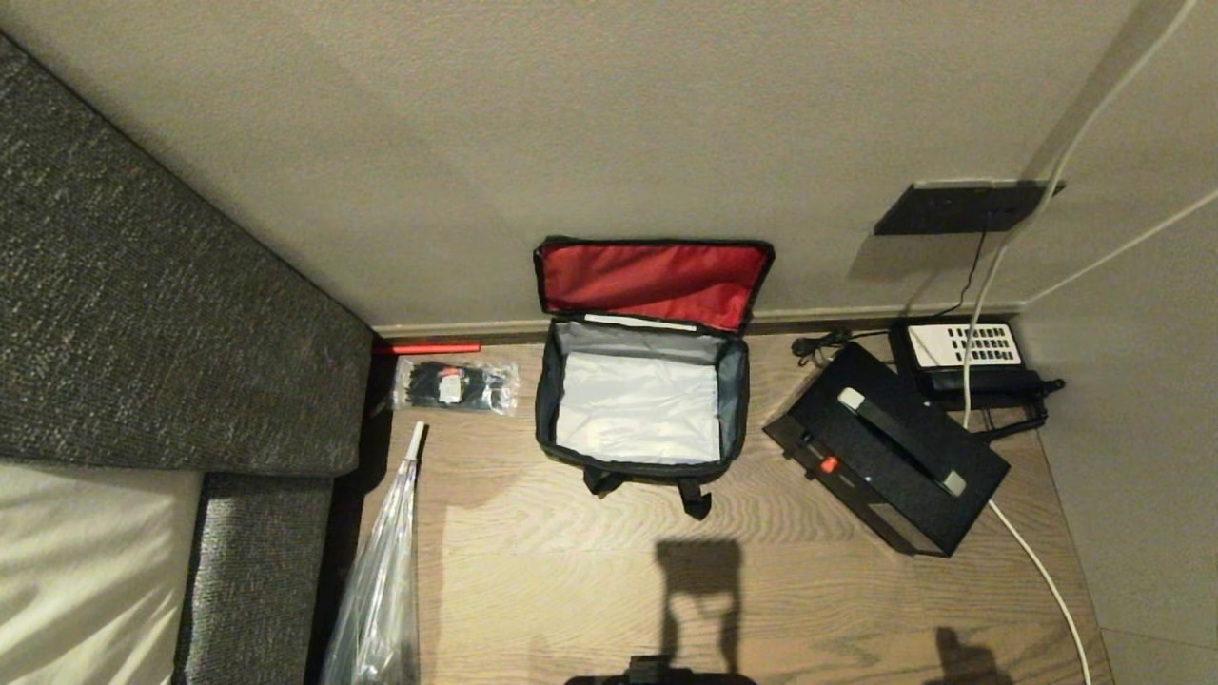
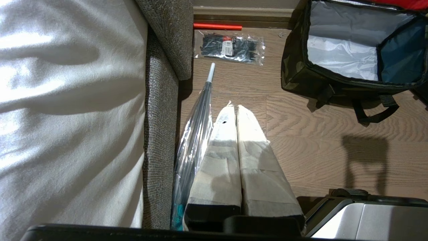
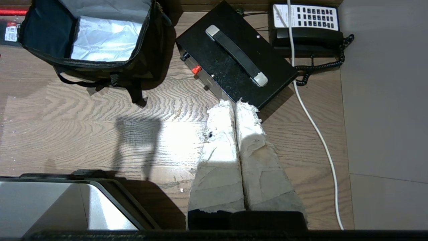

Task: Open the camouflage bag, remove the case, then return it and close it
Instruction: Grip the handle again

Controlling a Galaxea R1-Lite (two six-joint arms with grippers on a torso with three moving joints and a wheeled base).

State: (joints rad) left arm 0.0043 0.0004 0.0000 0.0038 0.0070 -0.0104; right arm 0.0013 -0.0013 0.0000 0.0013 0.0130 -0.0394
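- Far left: grey sofa with a white cushion; a folded clear umbrella lies on the wood floor beside it, and a packet of black cable ties sits near the skirting.
- Left gripper: hangs above the floor next to the umbrella, taped fingers pressed together, holding nothing. Looks parked.
- Centre: the camouflage bag stands against the wall, lid thrown back so the red lining shows. Its pale interior is empty.
- Right of the bag: the case lies flat on the floor, apart from the bag, handle up, red latch on the edge facing the bag. A black telephone with its cord lies just behind it; a white cable runs past.
- Right gripper: hovers over the floor near the closest corner of the case, fingers pressed together, empty.
- Judgement: opening and removal look done; returning the case is the step in hand.
- Next move calls for spreading the right fingers, taking the handle, lifting clear of the phone cord, then lowering the case into the bag before closing the lid.
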